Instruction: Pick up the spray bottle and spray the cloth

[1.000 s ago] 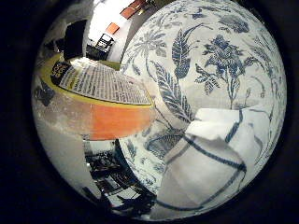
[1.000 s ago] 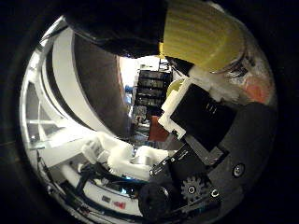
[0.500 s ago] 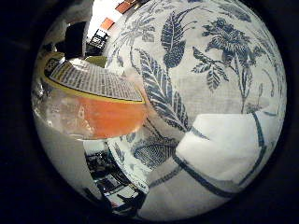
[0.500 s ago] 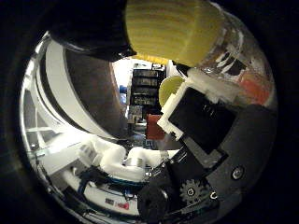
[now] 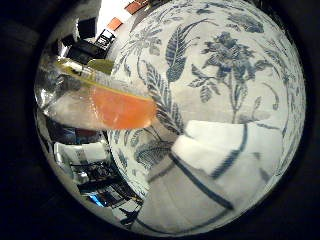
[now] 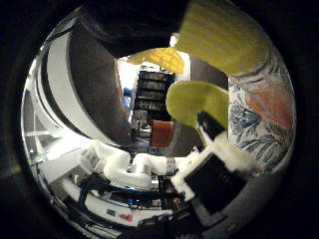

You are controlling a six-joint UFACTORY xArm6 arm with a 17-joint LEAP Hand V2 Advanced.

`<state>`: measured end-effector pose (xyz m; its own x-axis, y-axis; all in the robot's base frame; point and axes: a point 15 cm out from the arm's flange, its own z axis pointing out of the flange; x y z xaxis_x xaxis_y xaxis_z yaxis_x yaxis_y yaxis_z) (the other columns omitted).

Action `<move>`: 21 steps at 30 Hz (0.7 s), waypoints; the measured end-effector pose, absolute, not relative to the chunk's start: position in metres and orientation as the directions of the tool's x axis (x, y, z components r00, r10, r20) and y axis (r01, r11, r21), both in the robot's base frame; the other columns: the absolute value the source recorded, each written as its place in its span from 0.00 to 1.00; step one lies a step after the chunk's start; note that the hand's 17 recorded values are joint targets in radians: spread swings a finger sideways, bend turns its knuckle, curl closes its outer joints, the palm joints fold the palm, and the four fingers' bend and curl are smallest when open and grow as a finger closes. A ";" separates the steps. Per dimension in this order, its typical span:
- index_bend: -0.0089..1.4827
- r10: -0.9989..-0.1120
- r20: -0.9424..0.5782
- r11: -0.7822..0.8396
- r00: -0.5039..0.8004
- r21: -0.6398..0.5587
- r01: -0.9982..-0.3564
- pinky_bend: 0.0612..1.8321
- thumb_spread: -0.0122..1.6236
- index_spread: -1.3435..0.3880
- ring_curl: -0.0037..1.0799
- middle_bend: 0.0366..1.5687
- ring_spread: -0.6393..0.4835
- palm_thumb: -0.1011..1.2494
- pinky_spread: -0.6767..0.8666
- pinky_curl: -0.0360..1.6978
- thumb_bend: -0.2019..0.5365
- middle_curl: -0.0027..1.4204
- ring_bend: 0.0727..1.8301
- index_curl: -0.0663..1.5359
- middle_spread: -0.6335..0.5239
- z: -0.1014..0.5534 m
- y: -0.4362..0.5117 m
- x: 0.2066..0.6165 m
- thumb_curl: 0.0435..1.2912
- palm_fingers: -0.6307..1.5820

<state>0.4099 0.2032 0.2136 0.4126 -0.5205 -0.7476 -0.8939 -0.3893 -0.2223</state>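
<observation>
While label blurs, spray bottle [image 5: 107,102], seemingly held, cloth [image 5: 220,175] below.

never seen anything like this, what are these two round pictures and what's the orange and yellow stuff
Both come from tiny wide-angle cameras in the palm of a robot hand, one by the thumb, one by the little finger. The little-finger view looks down at a table under a blue floral tablecloth, where a white cloth with dark stripes lies. The clear spray bottle with orange liquid sits close against the palm. In the thumb view, the yellow parts are the fingertip pads, and the white and black fingers curl round the bottle.
</observation>
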 end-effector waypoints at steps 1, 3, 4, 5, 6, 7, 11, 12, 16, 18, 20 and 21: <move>0.25 -0.527 -0.744 -0.390 0.410 -0.218 -0.895 0.42 0.61 0.58 0.39 0.48 0.46 0.63 0.45 0.46 0.23 0.37 0.50 0.36 0.41 0.213 0.200 0.410 0.40 0.34; 0.23 -0.544 -0.730 -0.390 0.414 -0.216 -0.895 0.39 0.62 0.59 0.36 0.46 0.53 0.63 0.57 0.43 0.24 0.35 0.46 0.35 0.44 0.215 0.190 0.413 0.38 0.34; 0.23 -0.552 -0.720 -0.394 0.421 -0.219 -0.893 0.39 0.62 0.60 0.36 0.45 0.53 0.63 0.59 0.43 0.24 0.35 0.46 0.34 0.44 0.217 0.186 0.415 0.38 0.34; 0.22 -0.561 -0.710 -0.405 0.425 -0.213 -0.889 0.37 0.62 0.60 0.35 0.44 0.56 0.62 0.63 0.42 0.24 0.35 0.43 0.34 0.45 0.217 0.183 0.414 0.37 0.32; 0.21 -0.574 -0.696 -0.415 0.432 -0.207 -0.886 0.36 0.63 0.61 0.34 0.42 0.59 0.61 0.66 0.41 0.23 0.34 0.42 0.33 0.46 0.218 0.179 0.414 0.37 0.31; 0.19 -0.584 -0.685 -0.426 0.437 -0.199 -0.882 0.35 0.63 0.61 0.32 0.40 0.63 0.61 0.70 0.39 0.24 0.32 0.40 0.32 0.49 0.219 0.175 0.413 0.36 0.31; 0.14 -0.614 -0.642 -0.467 0.459 -0.173 -0.867 0.33 0.64 0.62 0.28 0.30 0.70 0.59 0.75 0.34 0.24 0.29 0.33 0.30 0.56 0.222 0.161 0.407 0.33 0.31; 0.13 -0.618 -0.638 -0.466 0.459 -0.172 -0.868 0.32 0.64 0.63 0.27 0.29 0.71 0.59 0.76 0.33 0.24 0.28 0.32 0.30 0.57 0.224 0.159 0.408 0.32 0.31; 0.12 -0.620 -0.642 -0.453 0.450 -0.175 -0.874 0.31 0.64 0.63 0.25 0.26 0.73 0.59 0.77 0.30 0.24 0.27 0.29 0.28 0.59 0.233 0.149 0.408 0.31 0.33; 0.11 -0.623 -0.635 -0.448 0.457 -0.189 -0.874 0.31 0.64 0.63 0.25 0.25 0.74 0.59 0.77 0.29 0.24 0.26 0.28 0.27 0.59 0.243 0.142 0.414 0.30 0.33; 0.11 -0.625 -0.628 -0.458 0.464 -0.186 -0.869 0.30 0.64 0.63 0.24 0.24 0.74 0.59 0.77 0.28 0.24 0.26 0.28 0.26 0.59 0.250 0.135 0.415 0.30 0.34; 0.11 -0.628 -0.623 -0.460 0.467 -0.187 -0.868 0.30 0.64 0.63 0.24 0.24 0.74 0.59 0.77 0.28 0.24 0.26 0.27 0.25 0.59 0.254 0.128 0.416 0.30 0.34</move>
<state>0.4161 0.1283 0.2543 0.4666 -0.6283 -0.6225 -0.8682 -0.4597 -0.1867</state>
